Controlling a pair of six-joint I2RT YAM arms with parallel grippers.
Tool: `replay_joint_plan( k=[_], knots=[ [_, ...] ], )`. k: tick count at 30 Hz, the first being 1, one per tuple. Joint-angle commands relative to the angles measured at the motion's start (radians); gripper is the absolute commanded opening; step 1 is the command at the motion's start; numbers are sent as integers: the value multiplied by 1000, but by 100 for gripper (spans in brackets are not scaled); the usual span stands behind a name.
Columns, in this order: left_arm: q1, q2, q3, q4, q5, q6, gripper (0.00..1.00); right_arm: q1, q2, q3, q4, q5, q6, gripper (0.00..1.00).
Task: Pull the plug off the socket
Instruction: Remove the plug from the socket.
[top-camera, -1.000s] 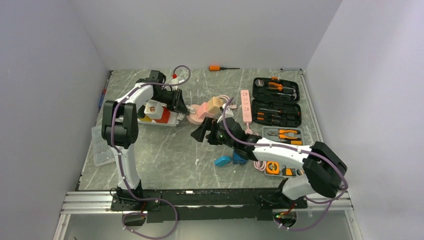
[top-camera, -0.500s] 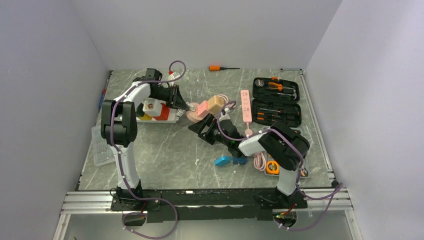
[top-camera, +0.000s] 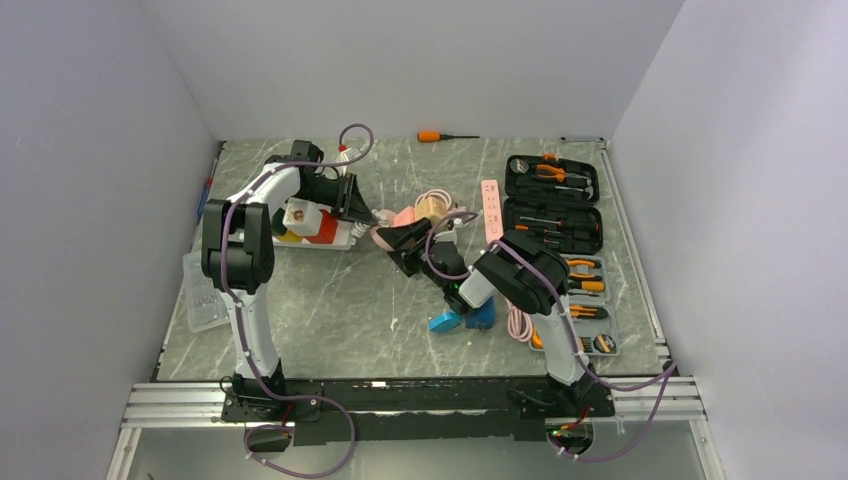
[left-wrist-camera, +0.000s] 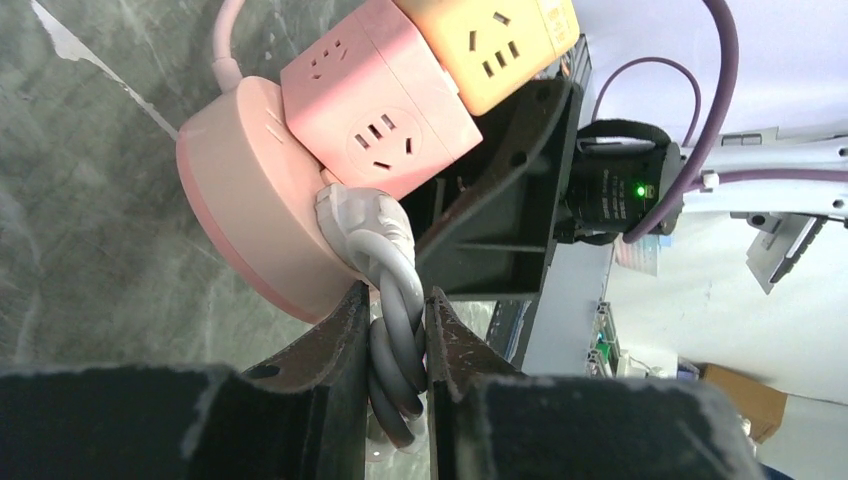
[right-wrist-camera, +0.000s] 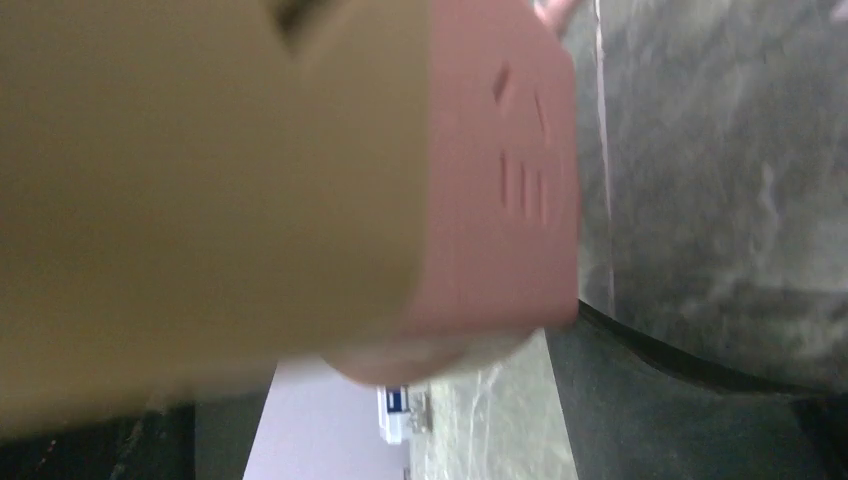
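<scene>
The left claw (left-wrist-camera: 393, 300) pinches the grey plug cord (left-wrist-camera: 395, 360). The right claw (top-camera: 400, 238), spread wide, sits by blurry socket cubes (right-wrist-camera: 300, 150). Marbled table (top-camera: 320, 300), plain walls (top-camera: 400, 60).

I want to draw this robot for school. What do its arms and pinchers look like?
Both the left arm and the right arm are white tubes with chunky black joints. A purple cable loops along each. The left gripper and right gripper are black, each with two flat, pointed fingers. A tiny green light glows on the right wrist.
</scene>
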Motion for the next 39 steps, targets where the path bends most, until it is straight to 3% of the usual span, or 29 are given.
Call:
replay_joint_plan(
  k=[1, 6, 10, 18, 21, 27, 29, 32, 34, 39],
  knots=[
    [18, -38, 46, -120, 232, 41, 0, -10, 20, 73, 94, 71, 19, 100],
    [20, -38, 41, -150, 233, 74, 0, -17, 8, 102, 72, 120, 2, 98],
    [20, -39, 34, -155, 210, 94, 0, -26, 24, 90, 143, 114, 32, 72],
    [18, -46, 9, -156, 136, 144, 0, -52, 6, 34, 224, 98, 41, 29],
    [6, -51, 13, -184, 96, 190, 0, -57, 7, 51, 244, 75, 26, 28],
    [-54, -67, -19, -208, 4, 276, 0, -57, -39, 75, 175, 32, -55, 36],
    [-71, -67, -27, -199, -22, 281, 0, -59, -62, 70, 131, 22, -88, 29],
    [-91, -61, -16, -192, -53, 285, 0, -57, -98, 55, 83, 8, -144, 3],
    [-102, -55, -8, -182, -77, 283, 2, -58, -116, 43, 74, -6, -163, 0],
    [-130, -49, 0, -144, -145, 274, 17, -57, -161, 26, 56, -17, -201, 0]
  ],
)
